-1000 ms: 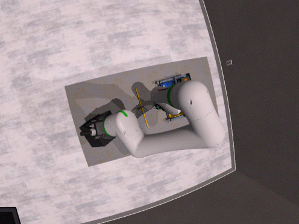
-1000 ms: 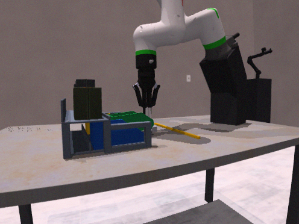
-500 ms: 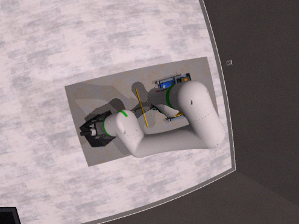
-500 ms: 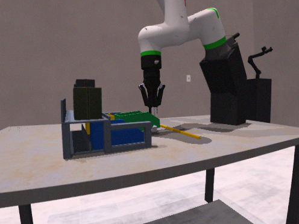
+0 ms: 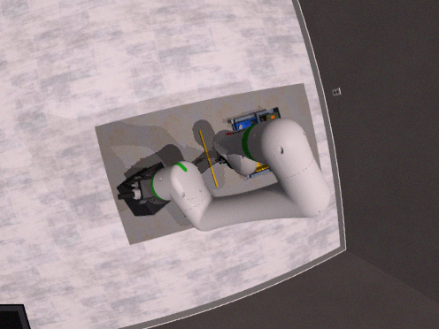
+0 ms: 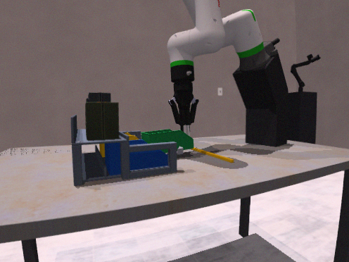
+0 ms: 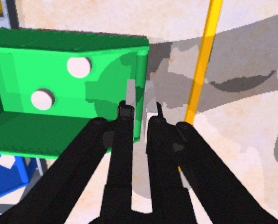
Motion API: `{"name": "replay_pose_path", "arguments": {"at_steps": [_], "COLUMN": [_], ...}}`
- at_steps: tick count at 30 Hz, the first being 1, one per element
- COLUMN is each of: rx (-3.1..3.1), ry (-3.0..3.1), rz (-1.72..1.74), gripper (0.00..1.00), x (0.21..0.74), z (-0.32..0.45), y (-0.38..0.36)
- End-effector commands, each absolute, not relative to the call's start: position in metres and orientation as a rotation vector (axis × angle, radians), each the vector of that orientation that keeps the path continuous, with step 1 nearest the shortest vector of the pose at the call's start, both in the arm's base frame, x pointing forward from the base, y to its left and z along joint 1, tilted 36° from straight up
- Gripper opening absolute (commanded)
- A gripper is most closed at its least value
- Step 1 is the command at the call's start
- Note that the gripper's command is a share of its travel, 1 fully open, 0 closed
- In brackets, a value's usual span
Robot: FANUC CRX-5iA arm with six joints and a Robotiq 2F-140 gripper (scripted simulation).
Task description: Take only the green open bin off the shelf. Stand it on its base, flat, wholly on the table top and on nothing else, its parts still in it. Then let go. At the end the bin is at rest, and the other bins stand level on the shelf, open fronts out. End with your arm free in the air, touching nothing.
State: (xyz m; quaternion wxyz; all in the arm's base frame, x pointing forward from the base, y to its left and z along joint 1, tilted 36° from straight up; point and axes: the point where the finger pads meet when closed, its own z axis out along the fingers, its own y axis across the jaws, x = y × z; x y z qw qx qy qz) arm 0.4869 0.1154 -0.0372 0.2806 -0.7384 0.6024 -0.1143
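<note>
While pinching the green open bin (image 6: pixel 167 139) (image 7: pixel 55 85) by its front wall in the hand (image 6: pixel 186 127) (image 7: pixel 138 92), extends back from the fingertips toward the shelf (image 5: pixel 278 110) (image 6: pixel 125 159) (image 7: pixel 5 20); carries two white parts (image 7: pixel 79 67) inside; lies well above the worktop (image 5: pixel 150 132) (image 6: pixel 141 200) (image 7: pixel 250 140) at its front end.

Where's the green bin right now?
In the wrist view, the green bin is left of the yellow strip, its near end wall between the jaws.
</note>
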Motion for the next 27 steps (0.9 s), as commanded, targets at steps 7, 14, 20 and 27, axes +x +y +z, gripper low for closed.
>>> {"name": "replay_pose_path", "arguments": {"at_steps": [7, 14, 20, 27], "rx": [-1.975, -1.966, -1.966, -1.966], "ry": [1.616, 1.631, 1.631, 1.625], "rz": [-0.323, -0.379, -0.379, -0.364], "gripper": [0.00, 0.00, 0.00, 0.00], "x": [0.480, 0.450, 0.450, 0.453], "z": [-0.042, -0.063, -0.063, -0.061], "y": [0.115, 0.111, 0.111, 0.112]}}
